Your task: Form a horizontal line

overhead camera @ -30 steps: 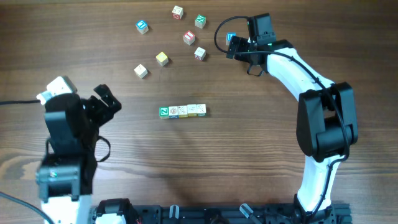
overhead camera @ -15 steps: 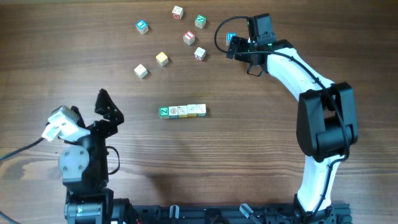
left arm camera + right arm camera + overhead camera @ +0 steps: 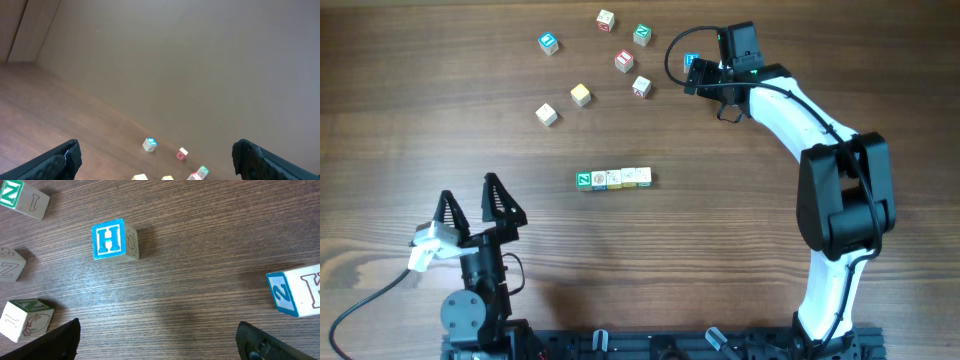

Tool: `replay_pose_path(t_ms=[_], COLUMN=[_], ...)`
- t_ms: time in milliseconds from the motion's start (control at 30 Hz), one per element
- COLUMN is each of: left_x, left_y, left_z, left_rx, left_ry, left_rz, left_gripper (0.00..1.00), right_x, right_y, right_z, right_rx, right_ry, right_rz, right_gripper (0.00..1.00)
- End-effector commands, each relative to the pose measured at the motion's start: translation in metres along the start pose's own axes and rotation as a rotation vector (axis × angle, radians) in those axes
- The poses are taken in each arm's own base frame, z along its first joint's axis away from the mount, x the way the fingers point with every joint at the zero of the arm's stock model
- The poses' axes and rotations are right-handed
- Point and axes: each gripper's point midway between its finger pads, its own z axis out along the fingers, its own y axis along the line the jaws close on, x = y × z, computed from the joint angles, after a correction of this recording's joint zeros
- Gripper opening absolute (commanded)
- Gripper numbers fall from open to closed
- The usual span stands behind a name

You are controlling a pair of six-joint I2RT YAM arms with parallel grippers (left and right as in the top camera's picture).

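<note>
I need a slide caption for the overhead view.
Short row of letter cubes, loose cubes beyond it; left gripper and right gripper, jaws open.

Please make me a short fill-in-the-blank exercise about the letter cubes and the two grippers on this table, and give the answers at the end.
1. In the overhead view, the row of cubes begins at its left end with a ____-faced cube.
2. In the right wrist view, the blue-faced cube near the middle shows the letter ____.
3. The left gripper and the right gripper both stand ____, holding nothing.

Answers: green; H; open
</note>
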Motion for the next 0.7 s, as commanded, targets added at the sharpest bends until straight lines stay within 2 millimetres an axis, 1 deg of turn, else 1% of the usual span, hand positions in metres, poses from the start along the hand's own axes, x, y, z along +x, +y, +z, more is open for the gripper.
replay_pose_path(t_ms=[0, 33, 67, 133, 667], left_x=[0.023, 0.023, 0.032, 0.058, 0.058], left_y=[0.017, 0.017, 0.022, 0.038, 0.038], left_z=[0.0, 0.0, -0.001, -0.007, -0.006], left_rx=[-0.046, -0.048, -0.068, -0.128, -0.129], left_ry=[0.05, 0.053, 0.086, 0.198, 0.197], left_rz=[0.01, 0.011, 0.017, 0.044, 0.042], left_gripper=[1.0, 1.0, 1.0, 1.0, 1.0], right_x=[0.001, 0.001, 0.001, 0.001, 0.001], right_y=[-0.002, -0.002, -0.002, -0.002, -0.002], right_z=[0.004, 0.004, 0.004, 0.004, 0.004], right_rx=[0.017, 0.017, 0.017, 0.017, 0.017], right_ry=[-0.001, -0.001, -0.001, -0.001, -0.001], right_rz=[-0.012, -0.012, -0.012, -0.011, -0.012], right_gripper=[1.0, 1.0, 1.0, 1.0, 1.0])
